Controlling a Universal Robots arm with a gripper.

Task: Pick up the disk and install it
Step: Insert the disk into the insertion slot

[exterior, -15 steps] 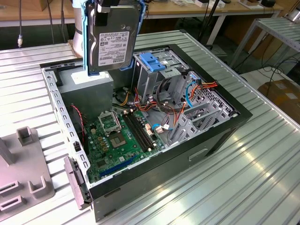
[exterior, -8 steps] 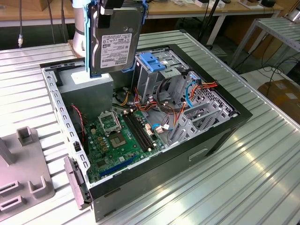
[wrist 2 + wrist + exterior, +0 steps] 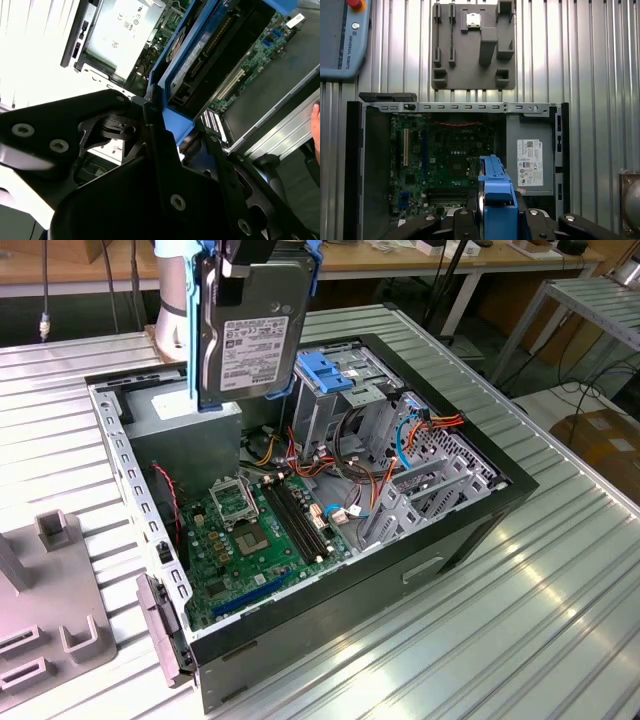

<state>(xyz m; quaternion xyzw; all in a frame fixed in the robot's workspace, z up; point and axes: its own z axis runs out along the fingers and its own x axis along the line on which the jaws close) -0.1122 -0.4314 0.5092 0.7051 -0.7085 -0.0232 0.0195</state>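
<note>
My gripper (image 3: 246,254) is clamped on the disk (image 3: 250,330). In the second wrist view my fingers (image 3: 150,117) pinch one blue end of its frame from either side, so the drive hangs straight down from the jaws. In the exterior view it stands on end, long axis vertical, the labelled flat face turned toward that camera and the blue rails running down both edges. It is up in the air, touching nothing, over the open case (image 3: 470,530) that lies on its side on the ribbed table (image 3: 560,620). In the first wrist view, looking down along the blue rail (image 3: 495,192), the disk sits over the seam between the motherboard (image 3: 445,150) and the power supply (image 3: 530,160). The relation that matters, as I judge it, is with the drive cage (image 3: 335,415) under the blue latch piece (image 3: 325,372). The cage lies just beside the disk on the exterior view's right and lower down, so the disk is near it but not over it, and not lined up with its opening. I cannot tell from here which way that opening faces relative to the disk's upright axis. A grey fixture plate (image 3: 470,50) lies on the table outside the case, well apart from the disk.
</note>
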